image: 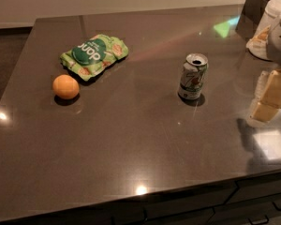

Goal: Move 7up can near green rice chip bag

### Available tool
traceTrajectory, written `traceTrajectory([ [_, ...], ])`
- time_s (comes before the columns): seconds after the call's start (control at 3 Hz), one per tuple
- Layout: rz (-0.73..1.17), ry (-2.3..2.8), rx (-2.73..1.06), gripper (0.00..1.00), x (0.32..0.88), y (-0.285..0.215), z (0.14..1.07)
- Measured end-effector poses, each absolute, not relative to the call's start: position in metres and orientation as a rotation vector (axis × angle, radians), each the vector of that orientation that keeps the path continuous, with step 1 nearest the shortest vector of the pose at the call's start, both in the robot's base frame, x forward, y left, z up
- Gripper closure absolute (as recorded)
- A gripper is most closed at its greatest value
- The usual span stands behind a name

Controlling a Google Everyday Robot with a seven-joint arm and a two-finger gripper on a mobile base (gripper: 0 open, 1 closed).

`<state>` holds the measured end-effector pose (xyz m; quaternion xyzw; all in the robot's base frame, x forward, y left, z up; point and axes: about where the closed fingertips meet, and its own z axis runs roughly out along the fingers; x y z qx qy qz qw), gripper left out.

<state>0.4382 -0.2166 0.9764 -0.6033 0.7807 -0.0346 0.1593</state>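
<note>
Progress nil: 7up can [193,77] stands well apart from green rice chip bag [94,55]; gripper [270,95] at right edge, whether wide or narrow I cannot tell

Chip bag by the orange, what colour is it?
Light green bag with a dark green logo, in the camera view; gripper sits at right edge.

Surface [131,144]: dark stone-like slab, polished, glossy (mirrors overhead lights). 7up can [193,77]: thin metal, slightly dented, printed wall with faint sheen, bare silver top. Green rice chip bag [94,55]: crinkled plastic film, soft shine on creases. Orange fruit [65,86]: matt skin. Gripper [270,97], right edge, above surface: smooth cream plastic-looking parts, white casing above.
</note>
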Motion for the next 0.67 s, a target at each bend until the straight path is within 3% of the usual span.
traceTrajectory([
  [0.67,-0.101,2.255,-1.716,0.0,0.448,-0.214,0.972],
])
